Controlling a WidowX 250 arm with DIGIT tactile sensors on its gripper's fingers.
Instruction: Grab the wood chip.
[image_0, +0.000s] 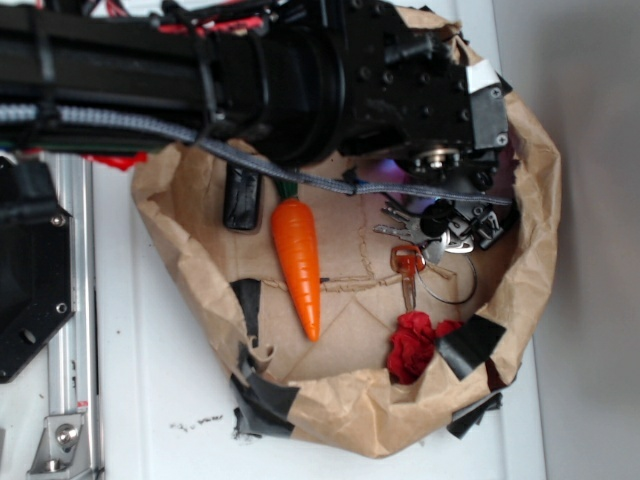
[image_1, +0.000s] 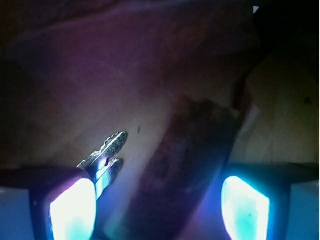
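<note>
1. Gripper (image_1: 157, 205) status: in the wrist view we see its two glowing fingertips (image_1: 72, 210) standing wide apart at the lower left and lower right of the picture, with nothing clamped between them.
2. Wood chip (image_1: 187, 160) location: we find it in the wrist view as a dark, elongated, rough piece lying on the brown paper floor. It runs diagonally from the lower centre up toward the right.
3. Relation to the gripper: the near end of the wood chip lies in the gap between the two fingertips, closer to the right one; the far end extends beyond them. We cannot tell whether either fingertip touches it.
4. Keys (image_1: 107, 152): two metal key blades lie just left of the wood chip, beside the left fingertip and partly hidden by it.
5. Exterior view: the black arm (image_0: 300, 70) reaches across the top of a crumpled paper bag (image_0: 520, 330) patched with black tape. We cannot see the wood chip there; the arm covers that area.
6. Other contents visible in the exterior view: a toy carrot (image_0: 298, 262) left of centre, a black block (image_0: 242, 197) to its upper left, a key bunch (image_0: 425, 245) on a ring right of centre, and a red cloth piece (image_0: 410, 345) at the lower right.
</note>
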